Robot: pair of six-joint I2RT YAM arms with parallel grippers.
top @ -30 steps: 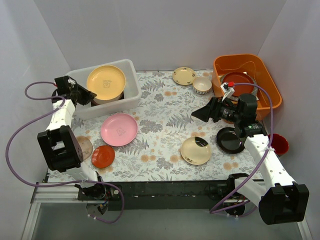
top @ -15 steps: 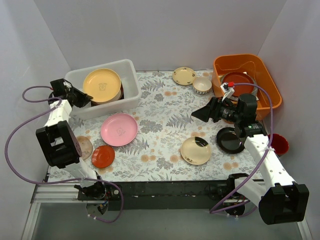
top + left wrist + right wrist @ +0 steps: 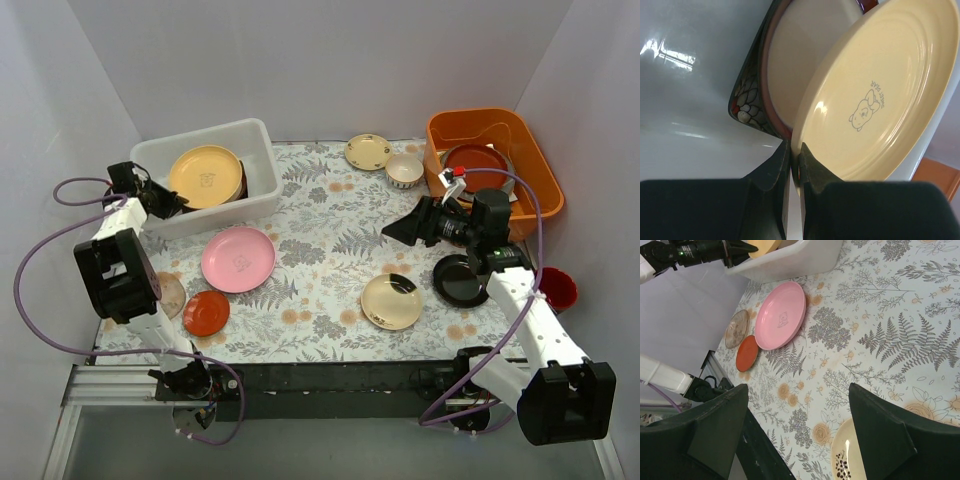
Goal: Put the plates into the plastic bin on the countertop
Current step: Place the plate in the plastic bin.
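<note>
The translucent white plastic bin stands at the back left of the fern-printed countertop. A yellow plate leans inside it on a dark-rimmed cream plate and a black floral plate. My left gripper is shut on the yellow plate's near rim, its jaws pinching the edge. A pink plate, a red-orange saucer and a cream plate lie on the cloth. My right gripper hangs open and holds nothing above the cloth, right of centre.
An orange tub with stacked dishes stands at the back right. Near it are a patterned bowl, a small cream plate, a black dish and a red dish. A brownish saucer lies beside the left arm.
The yellow plate has come down lower and flatter into the bin, with the left gripper still shut on its rim and sinking a little. The right arm has barely moved.
</note>
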